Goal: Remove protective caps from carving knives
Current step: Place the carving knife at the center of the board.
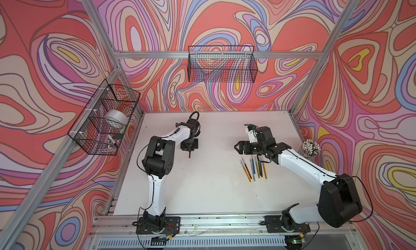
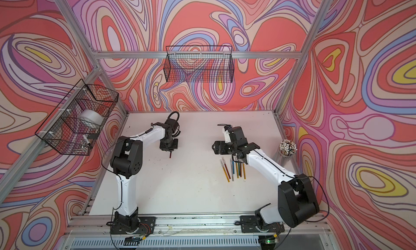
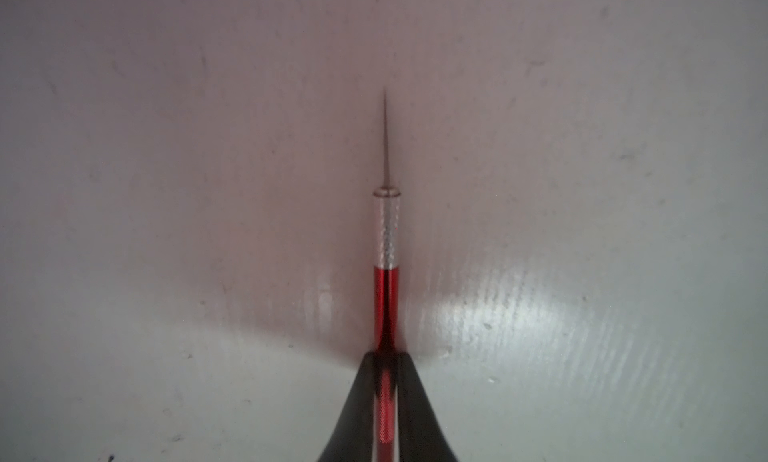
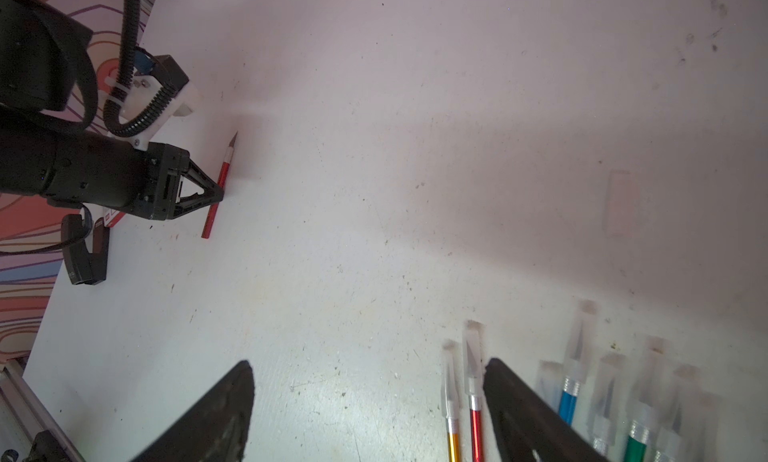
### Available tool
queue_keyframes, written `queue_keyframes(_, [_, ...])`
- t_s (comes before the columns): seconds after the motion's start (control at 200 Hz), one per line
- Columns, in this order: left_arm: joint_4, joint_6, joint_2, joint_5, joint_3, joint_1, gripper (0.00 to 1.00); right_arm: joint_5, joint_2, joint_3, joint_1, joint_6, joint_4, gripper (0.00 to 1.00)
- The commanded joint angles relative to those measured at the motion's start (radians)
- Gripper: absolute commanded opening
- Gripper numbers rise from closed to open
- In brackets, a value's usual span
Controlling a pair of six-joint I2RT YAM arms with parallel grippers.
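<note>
I'm looking into a cell with swirled red, purple and blue walls point(image 1: 225, 17) on three sides, an aluminium frame point(image 1: 157, 54) and a scuffed white counter point(image 1: 202, 192). A back basket point(image 1: 221, 66) and a side basket point(image 1: 94, 111), both black wire, hang from the frame. Soft glare lies on the counter.

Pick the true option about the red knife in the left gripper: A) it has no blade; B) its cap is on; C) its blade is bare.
C: the left gripper is shut on the red knife, whose thin silver blade sticks out uncovered.
</note>
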Motion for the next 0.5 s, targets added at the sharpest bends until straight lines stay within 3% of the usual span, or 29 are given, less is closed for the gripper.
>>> queue_keyframes(0.0, [-0.036,0.004,0.028,-0.017,0.017,0.010,0.17,0.010,-0.027,-0.013,0.006,0.000,0.012,0.88])
queue_keyframes(0.496, [-0.033,-0.001,-0.014,0.022,0.006,0.009,0.22,0.010,-0.043,-0.017,0.006,0.003,0.008,0.88])
